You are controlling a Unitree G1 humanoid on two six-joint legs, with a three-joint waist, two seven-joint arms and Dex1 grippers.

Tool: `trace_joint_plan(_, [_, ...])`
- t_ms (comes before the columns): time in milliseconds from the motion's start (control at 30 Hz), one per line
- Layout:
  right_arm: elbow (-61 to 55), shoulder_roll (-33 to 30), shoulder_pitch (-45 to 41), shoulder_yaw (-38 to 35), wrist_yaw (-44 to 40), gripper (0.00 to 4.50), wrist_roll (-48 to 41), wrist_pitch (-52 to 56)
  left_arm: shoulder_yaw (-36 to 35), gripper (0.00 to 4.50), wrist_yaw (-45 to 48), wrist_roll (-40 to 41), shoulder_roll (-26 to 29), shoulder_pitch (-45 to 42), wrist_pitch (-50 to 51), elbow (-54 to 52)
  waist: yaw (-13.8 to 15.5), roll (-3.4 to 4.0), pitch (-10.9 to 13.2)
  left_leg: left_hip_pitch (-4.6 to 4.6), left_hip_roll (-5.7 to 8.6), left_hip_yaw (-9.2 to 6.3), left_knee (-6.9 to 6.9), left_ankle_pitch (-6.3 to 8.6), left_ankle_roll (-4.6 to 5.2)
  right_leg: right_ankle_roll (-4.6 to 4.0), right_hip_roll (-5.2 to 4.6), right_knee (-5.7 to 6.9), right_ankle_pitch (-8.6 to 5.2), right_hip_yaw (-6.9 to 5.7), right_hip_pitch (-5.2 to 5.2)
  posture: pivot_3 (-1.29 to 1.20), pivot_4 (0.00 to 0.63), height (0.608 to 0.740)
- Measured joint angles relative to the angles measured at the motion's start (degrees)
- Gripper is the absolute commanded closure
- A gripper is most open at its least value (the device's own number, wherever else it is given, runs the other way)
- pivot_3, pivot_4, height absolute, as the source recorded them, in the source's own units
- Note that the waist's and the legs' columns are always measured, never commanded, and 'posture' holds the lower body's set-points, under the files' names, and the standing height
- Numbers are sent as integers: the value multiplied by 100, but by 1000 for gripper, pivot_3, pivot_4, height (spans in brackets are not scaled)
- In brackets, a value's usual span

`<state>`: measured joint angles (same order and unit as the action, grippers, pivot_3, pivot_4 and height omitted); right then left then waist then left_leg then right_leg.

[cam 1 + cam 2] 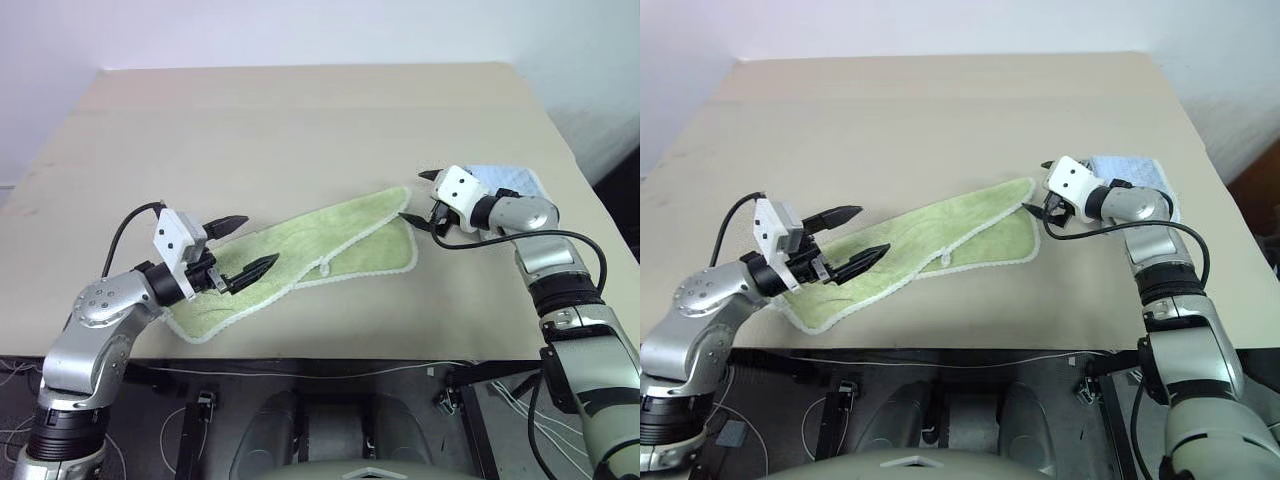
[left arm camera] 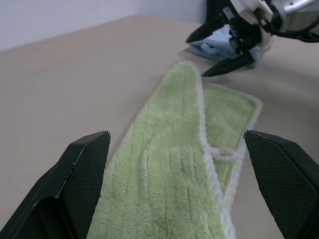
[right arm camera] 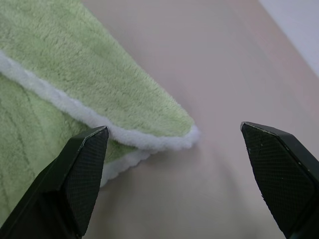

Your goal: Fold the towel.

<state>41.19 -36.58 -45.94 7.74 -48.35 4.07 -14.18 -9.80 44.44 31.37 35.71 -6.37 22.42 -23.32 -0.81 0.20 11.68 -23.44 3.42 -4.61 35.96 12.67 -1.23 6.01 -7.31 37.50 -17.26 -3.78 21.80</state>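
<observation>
The towel [image 1: 300, 255] lies folded over itself near the table's [image 1: 300, 110] front edge. The left gripper [image 1: 240, 245] hangs over the towel's left end, fingers spread wide and empty. The right gripper [image 1: 418, 196], equally splayed, sits just off the towel's right corner, seemingly not touching, with a blue cloth [image 1: 510, 180] behind it.

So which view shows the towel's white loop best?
The left wrist view: the loop sits large on the towel, between that gripper's fingers. Both eye views show it tiny. The right wrist view shows a towel corner.
</observation>
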Motion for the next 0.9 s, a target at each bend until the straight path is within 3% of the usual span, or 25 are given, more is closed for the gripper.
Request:
trace_joint_plan(367, [862, 303, -413, 280, 84, 34, 430, -629, -48, 0, -98, 96, -83, 550, 188, -19, -14, 0, 0, 5, -13, 16, -2, -1, -2, -6, 13, 2, 4, 22, 9, 0, 150, 740])
trace_joint_plan(733, [1538, 350, -688, 312, 333, 34, 709, -999, -52, 0, -17, -94, -268, 1016, -296, 314, 1, 0, 0, 5, -18, 25, 0, 1, 1, -12, 19, 3, 13, 34, 14, 0, 150, 740])
trace_joint_plan(833, [1655, 495, -806, 353, 480, 596, 822, -1059, -40, 0, 46, -137, -295, 1012, -425, 361, -32, 0, 0, 5, -23, 43, -1, 0, 0, -13, 24, 8, 17, 47, 27, 0, 150, 740])
trace_joint_plan(900, [1711, 567, -877, 430, 569, 1215, 909, -1150, -30, 0, 65, -160, -322, 1010, -486, 382, -30, 0, 0, 5, -25, 49, -2, 0, 0, -13, 26, 11, 17, 53, 33, 0, 150, 740])
